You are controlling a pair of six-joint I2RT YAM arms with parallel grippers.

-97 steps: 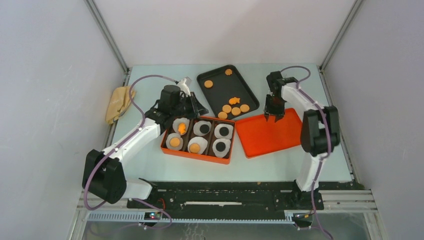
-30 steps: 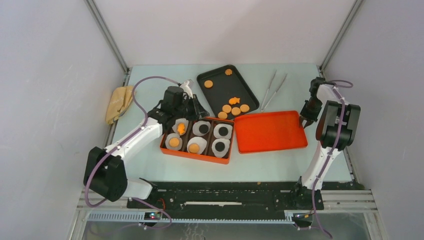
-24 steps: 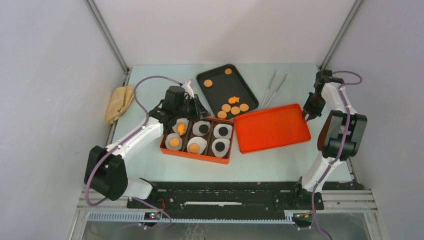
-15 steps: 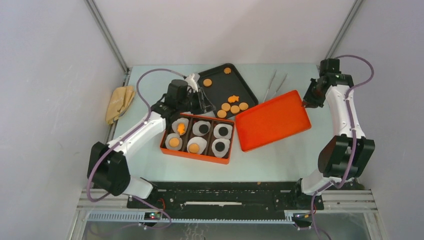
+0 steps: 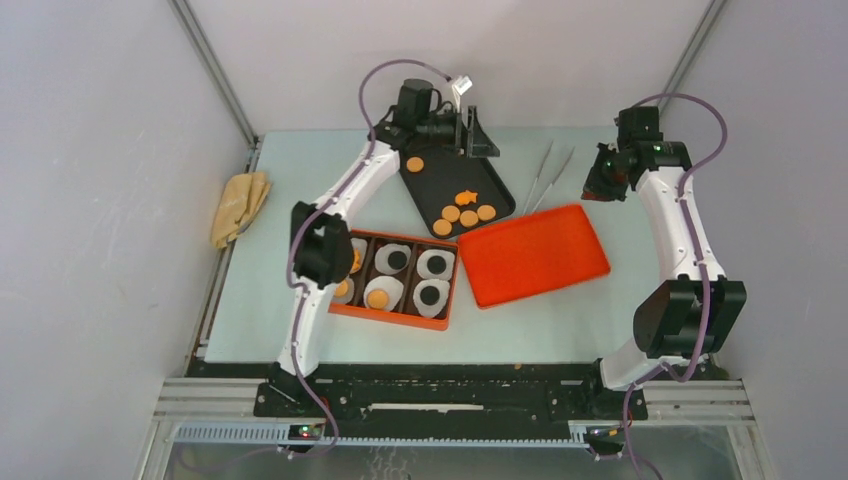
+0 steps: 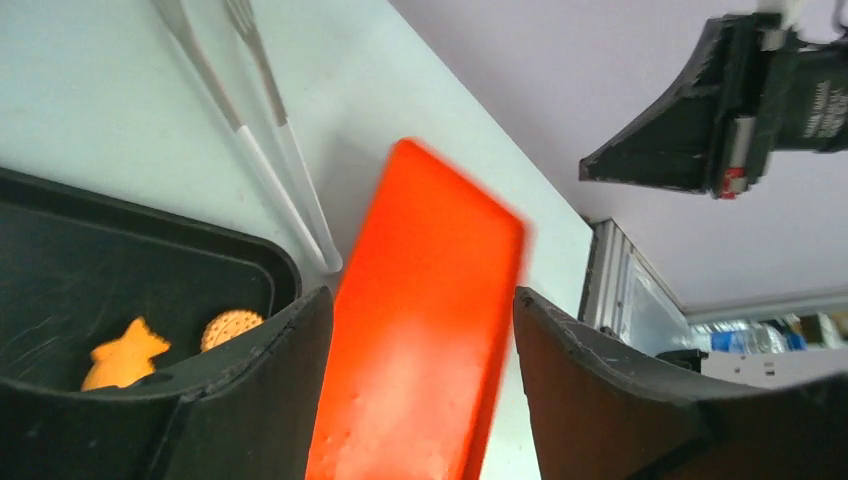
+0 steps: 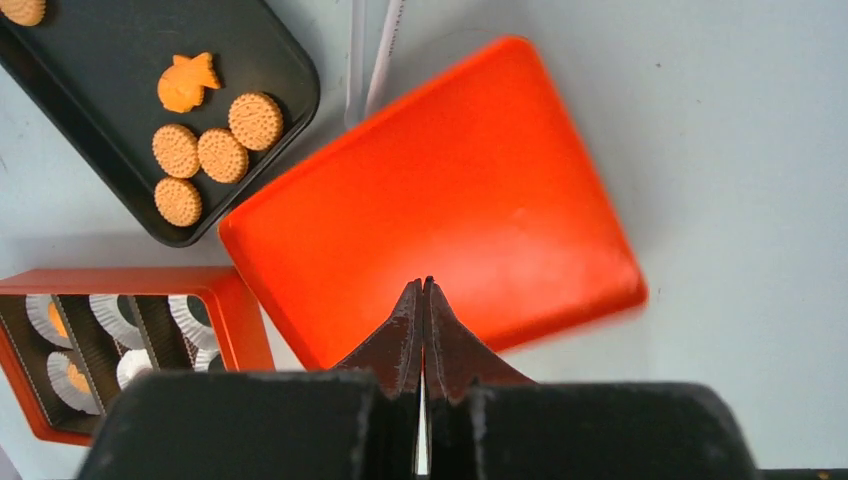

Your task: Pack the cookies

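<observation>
Your left gripper [image 5: 478, 137] hangs spread and empty near the far end of the black tray [image 5: 438, 188]; your right gripper [image 7: 422, 285] is clenched on nothing. Cookies [image 5: 462, 215] lie on that tray, others in the orange box [image 5: 395, 318]. A careless descent could scatter them.

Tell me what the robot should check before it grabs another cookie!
1. Left gripper open and empty: ok, its fingers stand wide apart with nothing between them.
2. Right gripper empty: ok, shut on nothing, raised off the table.
3. Black tray emptied: not ok, one fish-shaped and several round cookies lie on it.
4. Box uncovered: ok, the orange lid lies on the table beside it.
5. All liners filled: cannot tell, the left arm hides the box's left end.
6. Tongs out of the way: ok, flat on the table beside the tray, touching nothing.
</observation>
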